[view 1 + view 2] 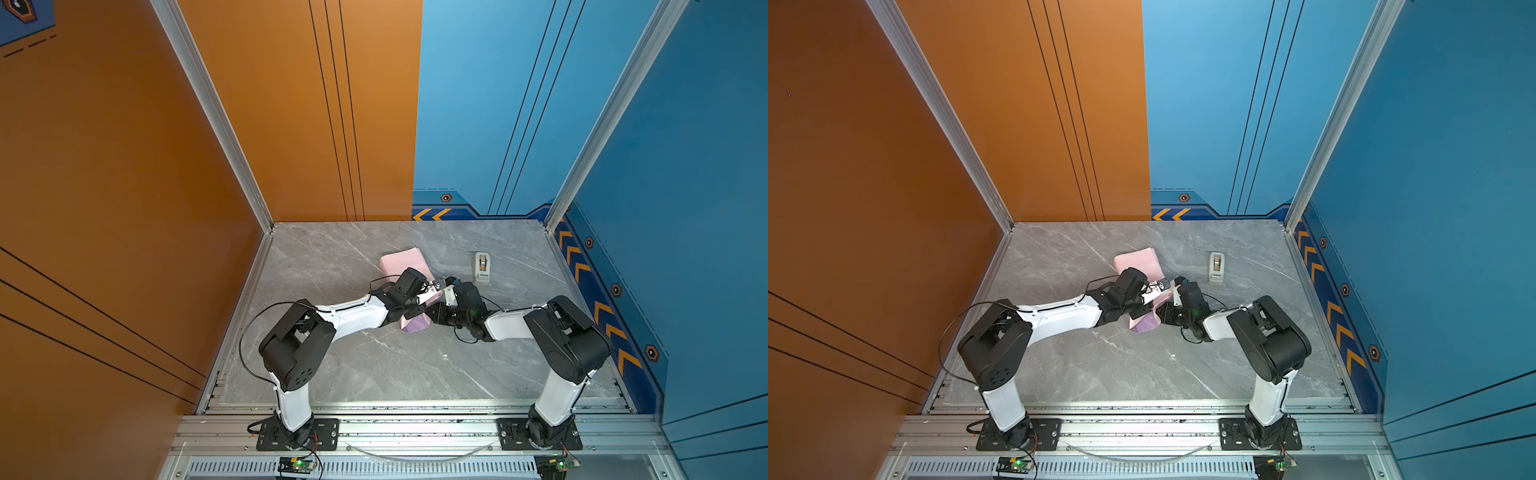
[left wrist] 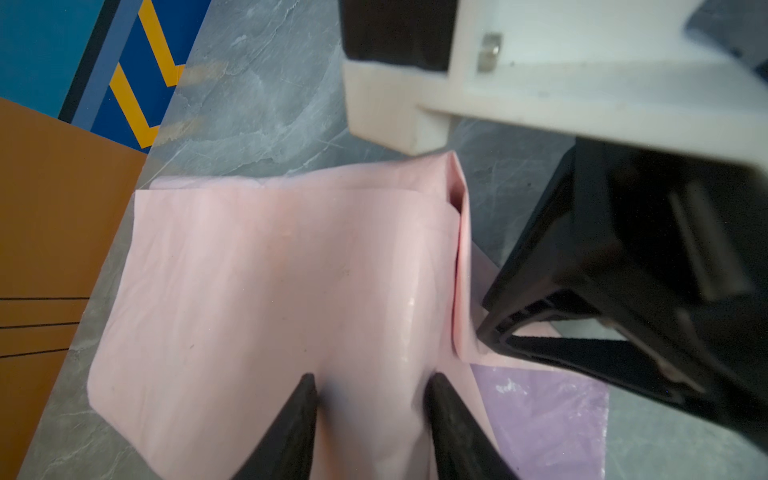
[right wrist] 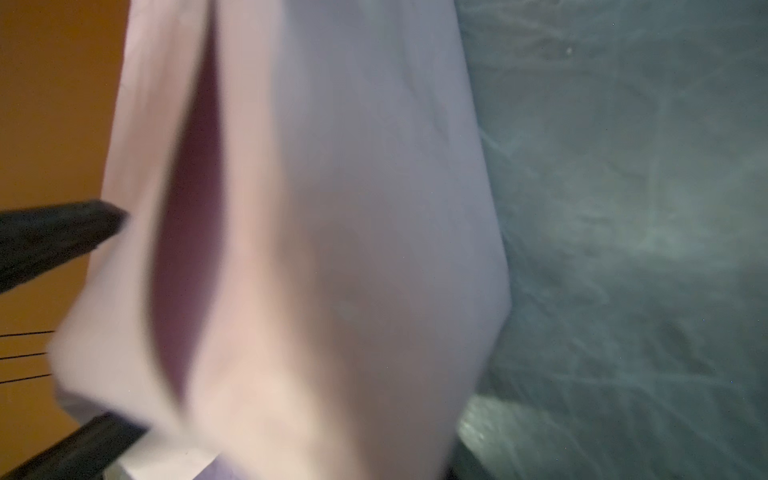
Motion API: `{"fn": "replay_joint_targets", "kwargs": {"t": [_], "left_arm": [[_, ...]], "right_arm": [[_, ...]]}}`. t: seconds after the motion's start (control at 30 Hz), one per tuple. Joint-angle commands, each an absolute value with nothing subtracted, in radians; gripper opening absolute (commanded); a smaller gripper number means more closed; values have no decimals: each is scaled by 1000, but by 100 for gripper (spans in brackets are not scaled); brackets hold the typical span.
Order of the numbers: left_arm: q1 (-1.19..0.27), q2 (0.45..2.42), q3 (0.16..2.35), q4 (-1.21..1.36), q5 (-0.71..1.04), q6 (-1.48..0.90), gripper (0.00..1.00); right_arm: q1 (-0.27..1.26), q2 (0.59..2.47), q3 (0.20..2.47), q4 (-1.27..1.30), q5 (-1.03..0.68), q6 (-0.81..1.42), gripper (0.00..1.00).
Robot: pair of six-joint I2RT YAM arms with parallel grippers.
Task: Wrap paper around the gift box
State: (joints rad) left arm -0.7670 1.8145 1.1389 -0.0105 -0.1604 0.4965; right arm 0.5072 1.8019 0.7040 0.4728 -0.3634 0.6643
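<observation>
Left claw (image 2: 372, 386): jaws part-open, tips on both sides of the pink-wrapped box, gripping it | right claw (image 3: 135, 322): part-open at a folded paper edge | paper: bundled, lilac corner showing, near and left of tape dispenser (image 1: 482, 268) in both top views | counter (image 1: 374, 365): bare around the dispenser, widest toward the arm bases (image 1: 291, 432)

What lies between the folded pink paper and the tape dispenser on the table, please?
Only bare grey marble table separates the paper from the tape dispenser; both top views show this gap.
</observation>
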Motion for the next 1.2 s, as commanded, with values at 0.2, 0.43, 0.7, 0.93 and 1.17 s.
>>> {"fn": "replay_joint_targets", "kwargs": {"t": [0.2,0.43,0.7,0.93,1.17], "left_arm": [[-777,1835,1116,0,-155,472,45],[-777,1836,1115,1,-148,471,45],[-776,1837,1113,4,-147,471,45],[-775,1837,1112,8,-145,470,45],[-776,1840,1112,8,-143,473,45]], "right_arm": [[507,1806,688,452,-302,701,28],[489,1772,707,488,-313,737,22],[487,1798,716,525,-340,775,15],[486,1851,696,489,-317,797,18],[454,1757,619,540,-368,773,36]]}}
